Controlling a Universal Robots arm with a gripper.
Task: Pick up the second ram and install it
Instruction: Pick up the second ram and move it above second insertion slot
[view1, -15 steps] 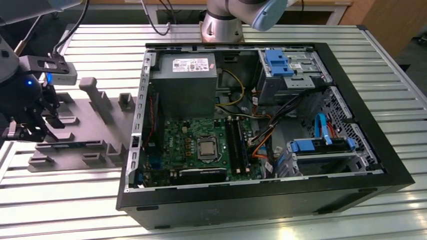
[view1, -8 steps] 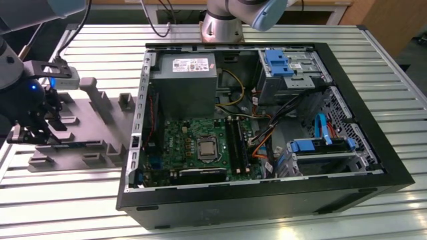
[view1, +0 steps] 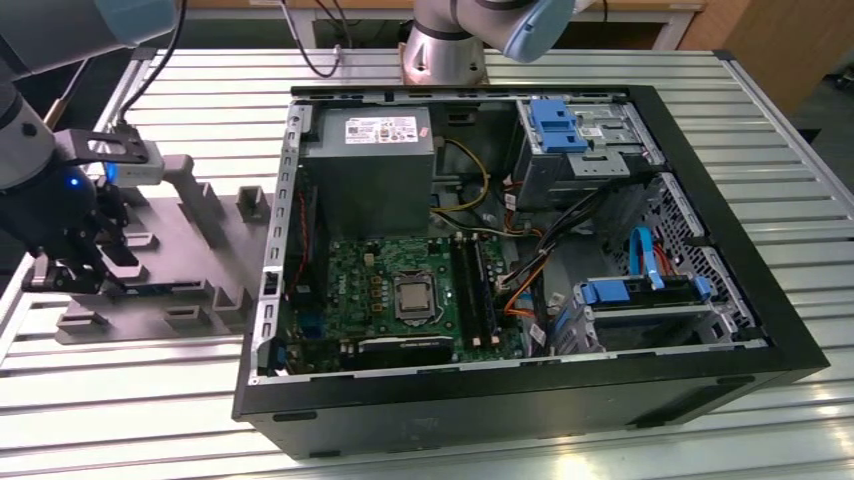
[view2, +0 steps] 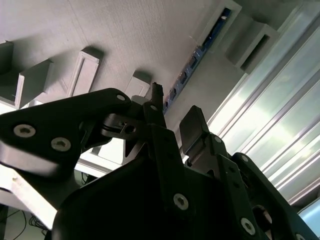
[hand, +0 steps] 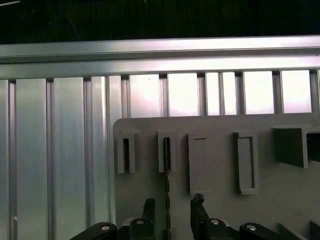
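At the grey holder plate (hand: 220, 165), the gripper (hand: 172, 202) hangs released, fingers (hand: 198, 212) straddling the second ram (hand: 166, 175), which stands on edge in the plate's slots, presumably for easy pinching.

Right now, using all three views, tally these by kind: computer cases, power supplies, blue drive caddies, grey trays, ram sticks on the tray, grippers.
Case: 1
Power supply: 1
Blue caddies: 2
Grey tray: 1
Ram on the tray: 1
Gripper, jaws open astride the ram: 1
Total: 7
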